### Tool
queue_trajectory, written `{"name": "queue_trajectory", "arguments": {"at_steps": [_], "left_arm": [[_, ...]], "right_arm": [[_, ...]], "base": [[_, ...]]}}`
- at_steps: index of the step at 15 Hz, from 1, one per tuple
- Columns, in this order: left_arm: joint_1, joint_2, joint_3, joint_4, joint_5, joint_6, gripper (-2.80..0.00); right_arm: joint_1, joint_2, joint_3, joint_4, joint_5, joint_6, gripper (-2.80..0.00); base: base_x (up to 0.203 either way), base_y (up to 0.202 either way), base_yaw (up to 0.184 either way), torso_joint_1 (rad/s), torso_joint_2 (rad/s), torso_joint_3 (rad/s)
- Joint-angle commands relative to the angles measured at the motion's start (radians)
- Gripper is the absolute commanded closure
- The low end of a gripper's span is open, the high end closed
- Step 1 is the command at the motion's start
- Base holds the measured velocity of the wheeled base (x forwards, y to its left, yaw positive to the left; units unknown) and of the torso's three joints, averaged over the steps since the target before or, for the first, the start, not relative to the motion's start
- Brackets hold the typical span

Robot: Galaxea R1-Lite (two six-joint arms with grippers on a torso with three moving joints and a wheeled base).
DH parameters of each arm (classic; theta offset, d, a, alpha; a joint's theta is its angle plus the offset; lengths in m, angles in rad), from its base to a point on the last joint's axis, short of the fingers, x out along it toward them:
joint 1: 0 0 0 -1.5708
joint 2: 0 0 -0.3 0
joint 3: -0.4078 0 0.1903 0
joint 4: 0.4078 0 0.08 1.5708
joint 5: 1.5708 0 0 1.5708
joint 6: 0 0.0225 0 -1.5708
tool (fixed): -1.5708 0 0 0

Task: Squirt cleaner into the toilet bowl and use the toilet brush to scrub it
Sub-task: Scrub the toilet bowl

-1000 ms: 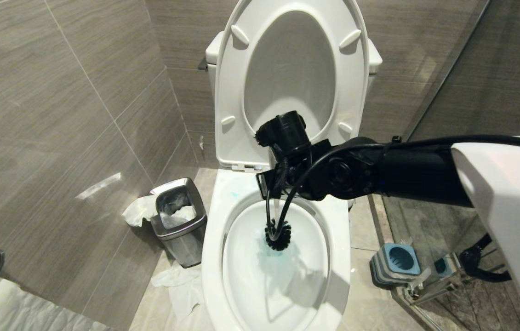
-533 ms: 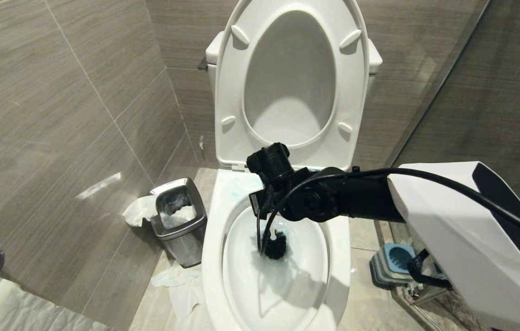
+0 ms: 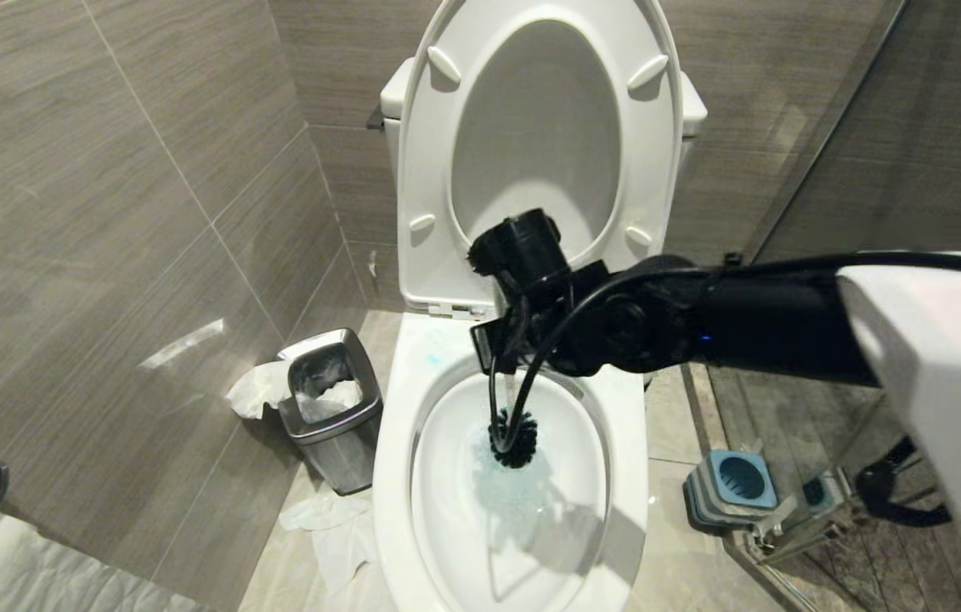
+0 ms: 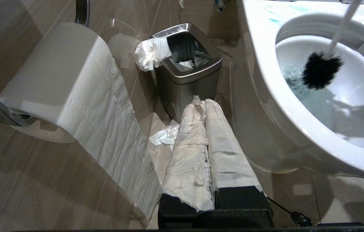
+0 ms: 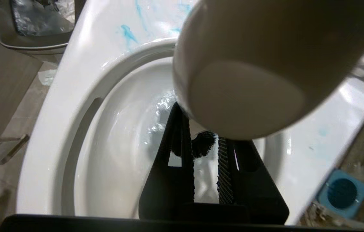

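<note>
Toilet brush [image 3: 514, 435] scrubbing low in the toilet bowl [image 3: 395, 425].
We pinch its handle in our right gripper [image 5: 206, 167] from above so the bristles reach the blue cleaner [image 3: 504, 491]; our left gripper [image 4: 206, 106], pressed together, stays parked beside the bowl.

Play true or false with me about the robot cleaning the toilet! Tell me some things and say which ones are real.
1. The brush head is down inside the toilet bowl. True.
2. The toilet seat is folded down flat. False: it stands up against the tank.
3. The right gripper is holding the brush by its white handle. True.
4. The little bin is on the same side as the blue brush holder. False: the bin sits on the robot's left of the toilet, the holder on its right.
5. There are blue smears of cleaner on the rim. True.
6. The left gripper is scrubbing too. False: it is shut beside the bowl, wrapped in paper.
</note>
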Motion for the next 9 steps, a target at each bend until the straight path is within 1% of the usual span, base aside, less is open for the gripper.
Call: {"name": "queue_trajectory", "arguments": {"at_steps": [1,2,5,9], "left_arm": [[0.000,0.001,0.002,0.000,0.000,0.000,0.00],[0.000,0.000,0.002,0.000,0.000,0.000,0.00],[0.000,0.000,0.002,0.000,0.000,0.000,0.00],[0.000,0.000,0.002,0.000,0.000,0.000,0.00]], "right_arm": [[0.006,-0.152,-0.002,0.111,-0.001,0.012,0.00],[0.004,-0.168,-0.003,0.139,-0.002,0.016,0.00],[0.004,-0.154,-0.004,0.142,-0.018,0.016,0.00],[0.003,-0.077,-0.004,0.134,-0.078,0.031,0.00]], "base": [[0.000,0.000,0.000,0.000,0.00,0.000],[0.000,0.000,0.000,0.000,0.00,0.000],[0.000,0.000,0.000,0.000,0.00,0.000],[0.000,0.000,0.000,0.000,0.00,0.000]]}}
